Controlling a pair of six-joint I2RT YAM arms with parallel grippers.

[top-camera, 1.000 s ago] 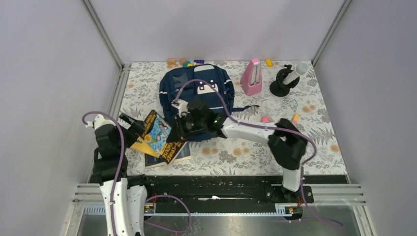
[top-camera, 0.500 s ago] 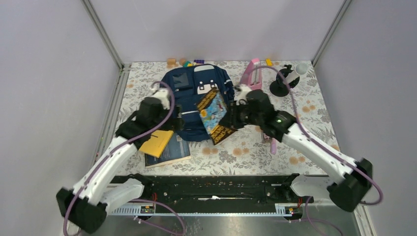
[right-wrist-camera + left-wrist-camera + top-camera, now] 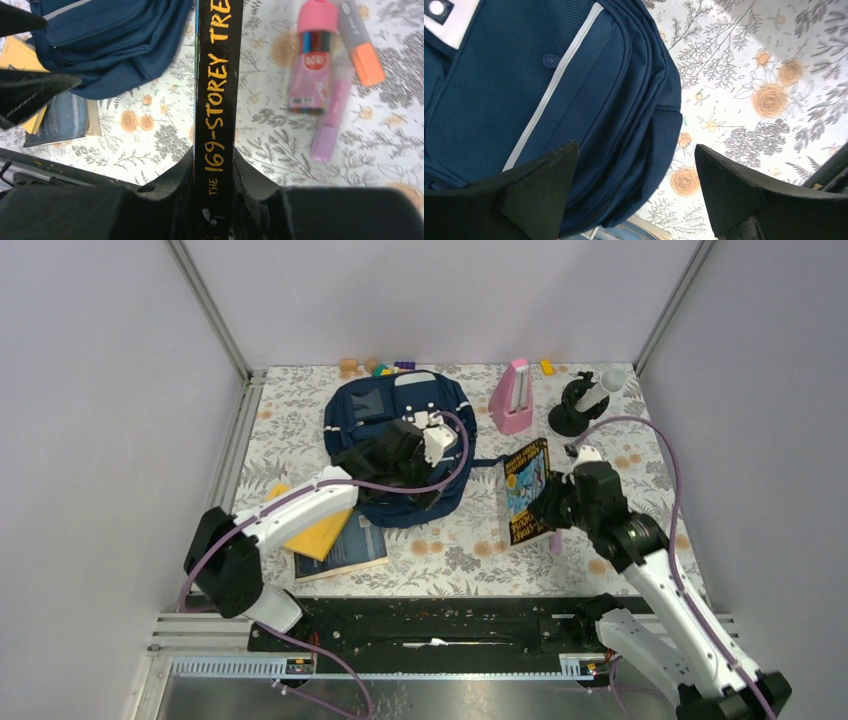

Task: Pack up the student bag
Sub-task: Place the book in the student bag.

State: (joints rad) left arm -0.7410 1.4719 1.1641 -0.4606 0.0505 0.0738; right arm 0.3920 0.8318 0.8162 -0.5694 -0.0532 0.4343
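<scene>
The student bag [image 3: 385, 415] is a navy backpack with white stripes, lying flat at the back middle of the table. My left gripper [image 3: 415, 485] hangs open over the bag's near edge. In the left wrist view its fingers [image 3: 539, 192] straddle the bag's [image 3: 549, 90] rounded corner with nothing between them. My right gripper [image 3: 555, 502] is shut on a black-spined book [image 3: 527, 488], held on edge above the table to the right of the bag. In the right wrist view, yellow lettering runs along the book's spine [image 3: 218, 100].
A yellow book on a blue book [image 3: 335, 540] lies left of the bag's near edge. Pink pens [image 3: 316, 70] and an orange highlighter [image 3: 361, 47] lie under my right arm. A pink metronome [image 3: 512, 398], a black stand [image 3: 580, 408] and small blocks [image 3: 375, 366] line the back.
My left arm has swung from the left side across to the bag's near right corner. My right gripper has carried the book from over the bag to its right.
</scene>
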